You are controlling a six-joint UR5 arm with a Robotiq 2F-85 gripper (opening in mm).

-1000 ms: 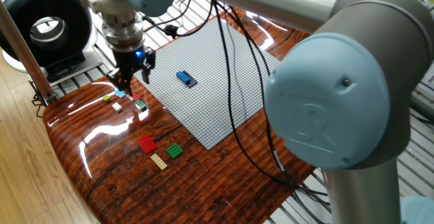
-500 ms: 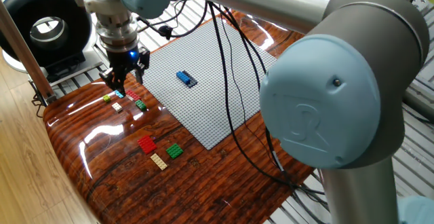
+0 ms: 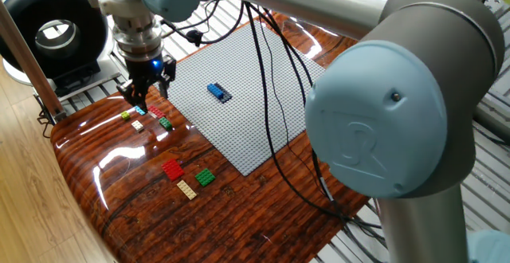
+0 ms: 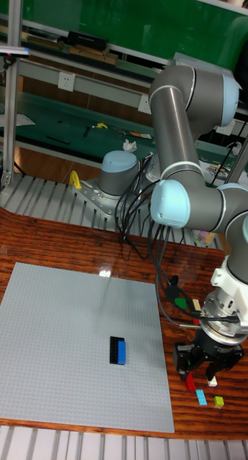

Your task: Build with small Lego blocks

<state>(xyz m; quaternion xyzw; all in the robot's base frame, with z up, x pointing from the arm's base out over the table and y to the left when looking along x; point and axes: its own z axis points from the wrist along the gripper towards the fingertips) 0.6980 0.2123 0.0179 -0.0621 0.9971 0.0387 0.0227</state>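
My gripper [image 3: 147,96] [image 4: 201,369] hangs low over the table's far-left part, beside the baseplate's edge. Its jaws stand apart with nothing between them. Just under and in front of it lies a cluster of small Lego blocks: light blue [image 3: 142,110] [image 4: 201,397], red [image 3: 157,113] [image 4: 190,383], green [image 3: 165,123], white [image 3: 138,125] [image 4: 212,383] and yellow-green [image 3: 126,116] [image 4: 219,401]. Further along the wood lie a bigger red block [image 3: 172,168], a green one [image 3: 205,177] [image 4: 181,303] and a tan one [image 3: 187,189] [image 4: 198,305]. A blue and black pair [image 3: 219,92] [image 4: 119,350] sits on the baseplate.
The large grey studded baseplate [image 3: 255,72] [image 4: 59,338] covers the middle of the glossy wooden table [image 3: 239,215]. Black cables [image 3: 271,96] hang across it from the arm. A round black device [image 3: 56,32] stands beyond the table's left corner.
Compared with one second ago, the gripper has shifted a little left from the block cluster. Over the last half second it has moved slightly sideways. The blocks lie as before.
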